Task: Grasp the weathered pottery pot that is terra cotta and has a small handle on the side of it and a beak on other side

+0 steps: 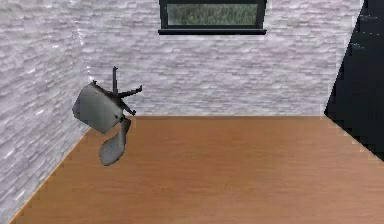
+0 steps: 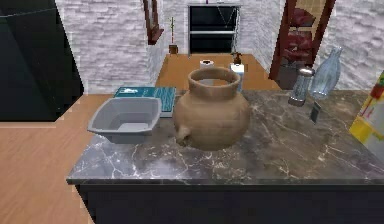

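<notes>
In the arm side view you've got the pot [image 2: 212, 115] in dull terra cotta brown, mottled w/ paler worn patches. The counter [image 2: 270, 155] under it is dark grey marble w/ whitish veins. Left of the pot is a plain mid-grey tub [image 2: 124, 122], and just beyond that a teal flat thing [image 2: 145, 96] (book or cloth, can't tell). At far right there's a yellow box [image 2: 372, 122].

In the forward view: white rough-stone wall [image 1: 230, 75], warm orange-brown plank floor [image 1: 200, 170], grey chair [image 1: 103, 108] w/ black legs, and a black-framed window [image 1: 213, 16] w/ green behind the glass.
</notes>
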{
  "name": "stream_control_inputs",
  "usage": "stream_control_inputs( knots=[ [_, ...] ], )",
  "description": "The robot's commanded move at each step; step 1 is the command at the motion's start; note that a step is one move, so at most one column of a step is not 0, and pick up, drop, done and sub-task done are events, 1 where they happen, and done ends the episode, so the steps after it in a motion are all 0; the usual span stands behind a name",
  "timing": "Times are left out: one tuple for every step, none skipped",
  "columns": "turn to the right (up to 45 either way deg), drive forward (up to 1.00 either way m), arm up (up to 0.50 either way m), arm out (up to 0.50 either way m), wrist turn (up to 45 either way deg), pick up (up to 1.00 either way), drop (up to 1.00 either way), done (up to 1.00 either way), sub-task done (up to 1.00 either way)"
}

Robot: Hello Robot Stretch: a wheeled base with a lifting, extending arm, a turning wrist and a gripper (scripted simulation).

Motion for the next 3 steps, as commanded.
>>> stream_control_inputs(
  knots=[
    [0.0, 0.0, 0.5, 0.0, 0.0, 0.0, 0.0, 0.0, 0.0],
    [0.0, 0.0, 0.38, 0.0, 0.0, 0.0, 0.0, 0.0, 0.0],
    [0.0, 0.0, 0.0, 0.14, 0.0, 0.0, 0.0, 0.0, 0.0]
  ],
)
